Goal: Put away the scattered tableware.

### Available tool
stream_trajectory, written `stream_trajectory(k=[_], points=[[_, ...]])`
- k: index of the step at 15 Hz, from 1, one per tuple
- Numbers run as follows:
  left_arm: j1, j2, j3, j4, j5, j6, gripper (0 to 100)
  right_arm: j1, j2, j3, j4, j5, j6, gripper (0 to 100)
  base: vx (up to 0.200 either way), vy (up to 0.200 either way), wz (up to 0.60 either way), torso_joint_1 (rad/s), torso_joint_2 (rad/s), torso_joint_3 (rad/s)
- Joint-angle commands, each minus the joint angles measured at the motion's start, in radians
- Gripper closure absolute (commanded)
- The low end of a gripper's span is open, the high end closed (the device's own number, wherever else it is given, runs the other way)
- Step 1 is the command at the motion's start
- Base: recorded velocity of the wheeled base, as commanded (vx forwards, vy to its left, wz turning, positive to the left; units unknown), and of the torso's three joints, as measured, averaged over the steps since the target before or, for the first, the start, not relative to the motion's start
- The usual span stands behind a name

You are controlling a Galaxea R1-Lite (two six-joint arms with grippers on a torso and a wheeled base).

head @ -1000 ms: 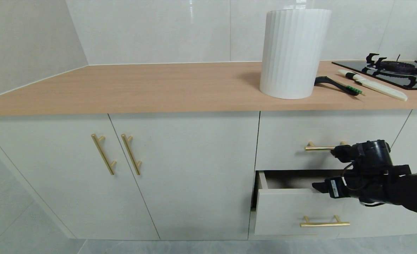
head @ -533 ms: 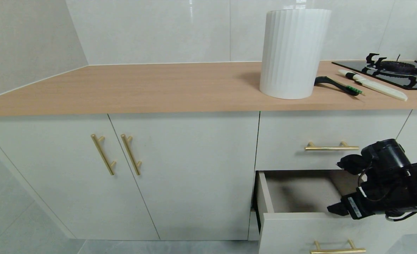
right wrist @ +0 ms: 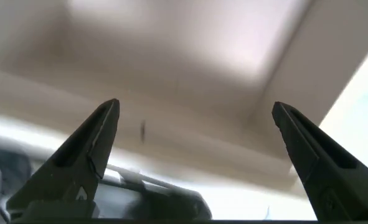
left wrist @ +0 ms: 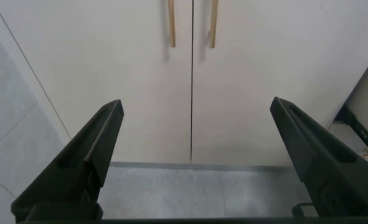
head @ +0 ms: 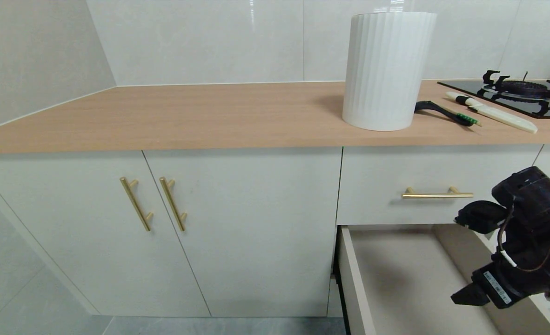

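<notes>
While the lower drawer stands open and its pale floor is bare, the right gripper hangs over the drawer's right-hand part, its jaws apart and holding nothing; the right wrist view shows the same gripper looking into the drawer's blurred interior. Above it, the upper drawer is shut, its brass handle horizontal. Low before the double cabinet doors, to the left of the drawers, the left gripper is likewise spread wide and empty, facing the seam between the doors just above the floor. Farther off, on the wooden countertop, the tableware lies just to the right of a tall white ribbed container: a black-handled utensil with a green part at one end, its kind not clear, and beside it a cream-coloured knife. Both lie flat and roughly parallel, their long axes slanting from the back left toward the front right of the counter. Beyond them sits a black stove. The deciding relation is that both pieces lie above and beyond the right gripper, almost directly over the open drawer, so the right arm is judged much the nearer; a grasp would probably call for the jaws to be set across the slanted handles.
</notes>
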Motion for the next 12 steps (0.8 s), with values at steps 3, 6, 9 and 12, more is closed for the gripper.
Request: stream_trajectory(k=[3, 6, 9, 12], points=[[0.0, 0.002, 0.0, 0.0, -0.001, 0.0, 0, -0.001, -0.059, -0.021, -0.125, -0.003, 0.114, 0, 0.0, 0.0, 0.0, 0.0, 0.0, 0.0], [0.0, 0.002, -0.001, 0.0, 0.0, 0.0, 0, -0.021, -0.184, -0.038, -0.13, 0.005, 0.115, 0, 0.0, 0.0, 0.0, 0.0, 0.0, 0.0], [0.0, 0.002, -0.001, 0.0, -0.001, 0.0, 0, -0.043, -0.26, -0.042, -0.139, 0.005, 0.101, 0, 0.0, 0.0, 0.0, 0.0, 0.0, 0.0], [0.0, 0.002, -0.001, 0.0, 0.0, 0.0, 0, -0.064, -0.315, -0.039, -0.156, 0.01, 0.055, 0, 0.0, 0.0, 0.0, 0.007, -0.03, -0.011]])
